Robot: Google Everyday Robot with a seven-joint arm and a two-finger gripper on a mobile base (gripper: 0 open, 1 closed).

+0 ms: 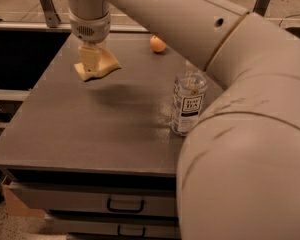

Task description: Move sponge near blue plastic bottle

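Observation:
My gripper (91, 59) is shut on the pale yellow sponge (104, 66) and holds it lifted above the far left part of the dark table (80, 129). The sponge hangs bent from the fingers and casts a shadow on the table below. The clear plastic bottle (188, 102) with a white label stands upright near the table's right edge, well to the right of and nearer than the sponge. Its cap is partly hidden by my arm.
A small round orange fruit (158, 44) lies at the back of the table. My large arm (250, 134) fills the right side of the view. Drawers with handles (125, 205) sit under the table front. A dark gap is at the left.

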